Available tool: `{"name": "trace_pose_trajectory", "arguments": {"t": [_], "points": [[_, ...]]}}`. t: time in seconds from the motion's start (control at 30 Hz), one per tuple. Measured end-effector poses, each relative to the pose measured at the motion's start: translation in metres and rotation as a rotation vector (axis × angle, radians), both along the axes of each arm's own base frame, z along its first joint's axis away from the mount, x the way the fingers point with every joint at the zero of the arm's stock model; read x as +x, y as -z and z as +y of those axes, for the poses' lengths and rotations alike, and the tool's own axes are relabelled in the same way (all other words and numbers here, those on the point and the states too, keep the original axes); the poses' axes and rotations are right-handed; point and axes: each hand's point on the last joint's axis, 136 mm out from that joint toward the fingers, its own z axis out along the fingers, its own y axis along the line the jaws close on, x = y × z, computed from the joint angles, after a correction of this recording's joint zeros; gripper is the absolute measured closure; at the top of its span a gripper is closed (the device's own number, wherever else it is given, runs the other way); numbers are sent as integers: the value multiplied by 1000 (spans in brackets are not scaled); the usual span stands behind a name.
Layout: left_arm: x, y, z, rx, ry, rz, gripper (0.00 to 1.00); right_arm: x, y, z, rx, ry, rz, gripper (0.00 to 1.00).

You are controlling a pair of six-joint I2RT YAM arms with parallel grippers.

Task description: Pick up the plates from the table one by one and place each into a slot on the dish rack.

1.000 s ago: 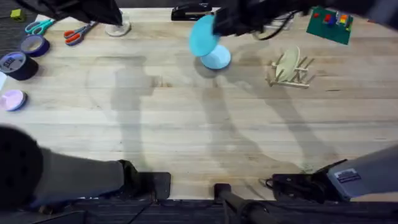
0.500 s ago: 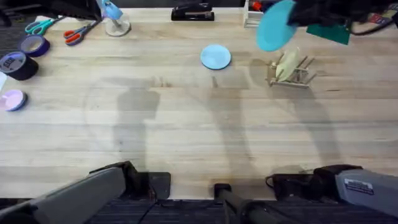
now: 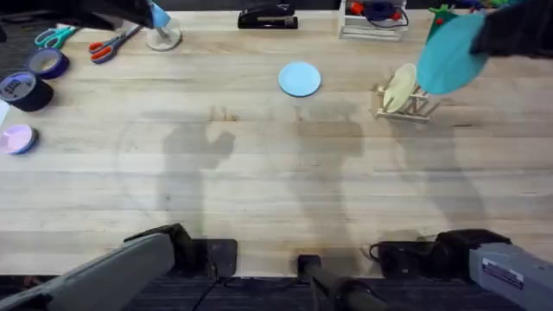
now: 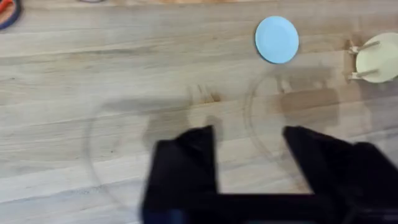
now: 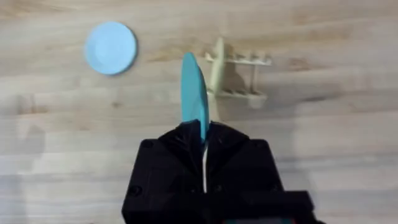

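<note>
My right gripper (image 3: 477, 41) is shut on the teal plate (image 3: 448, 54), holding it on edge in the air just right of and above the dish rack (image 3: 406, 105). From the right wrist, the teal plate (image 5: 194, 94) stands upright between my fingers, with the wooden rack (image 5: 241, 78) below it. A cream plate (image 3: 398, 88) sits in one rack slot. The light sky-blue plate (image 3: 300, 79) lies flat on the table (image 3: 276, 190), left of the rack. My left gripper (image 4: 249, 140) hangs open high over the table, nothing in it, with the sky-blue plate (image 4: 277, 39) far ahead.
Along the far edge stand a black stapler (image 3: 267, 17), a white wire-frame holder (image 3: 371, 21) and a small white-based stand (image 3: 162, 33). Scissors (image 3: 108, 45), tape rolls (image 3: 26, 86) and a pink disc (image 3: 17, 138) sit at the left.
My right gripper carried the teal plate rightward, from above the sky-blue plate to beside the rack. The left arm pulled back from under the camera.
</note>
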Motion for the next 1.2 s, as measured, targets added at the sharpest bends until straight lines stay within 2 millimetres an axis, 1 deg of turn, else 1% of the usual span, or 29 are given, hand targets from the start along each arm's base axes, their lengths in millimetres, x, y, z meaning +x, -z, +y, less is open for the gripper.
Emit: {"name": "trace_pose_trajectory", "arguments": {"t": [0.07, 0.1, 0.13, 0.3, 0.53, 0.93, 1.2], "points": [[0, 0, 0, -1, -1, 1, 60, -11, -3, -6, -27, 20, 1, 972], [0, 0, 0, 0, -1, 1, 22, -16, -4, -10, -42, 28, 0, 972], [0, 0, 0, 0, -1, 2, 10, -21, -5, -13, -55, 38, -2, 972], [0, 0, 0, 1, -2, 3, 6, -36, -12, -25, -107, 78, -20, 972], [-1, 0, 0, 2, -2, 3, 5, -44, -10, -35, -153, 104, 5, 972], [-1, 0, 0, 2, -2, 3, 5, -45, -10, -40, -183, 121, 9, 972], [-1, 0, 0, 2, -2, 3, 5, -33, 1, -40, -191, 117, 55, 972]]}}
